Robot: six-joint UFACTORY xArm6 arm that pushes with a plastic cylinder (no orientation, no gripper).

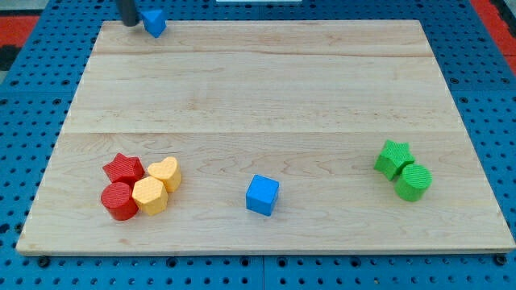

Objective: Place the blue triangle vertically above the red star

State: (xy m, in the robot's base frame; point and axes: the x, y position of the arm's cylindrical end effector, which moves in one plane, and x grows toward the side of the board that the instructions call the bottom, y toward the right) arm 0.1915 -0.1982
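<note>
Pushing contact: my tip [128,23] is a bare rod tool, grasping nothing, just left of the blue triangle [155,21].
Triangle position: table [258,89] top edge, slightly right of red star [123,167].
Judgement: nearly above; nudge leftward.

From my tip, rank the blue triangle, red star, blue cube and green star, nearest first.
Measured from my tip, at the view's top left:
1. Blue triangle, just right of it.
2. Red star, lower left.
3. Blue cube, bottom centre.
4. Green star, far right.
</note>
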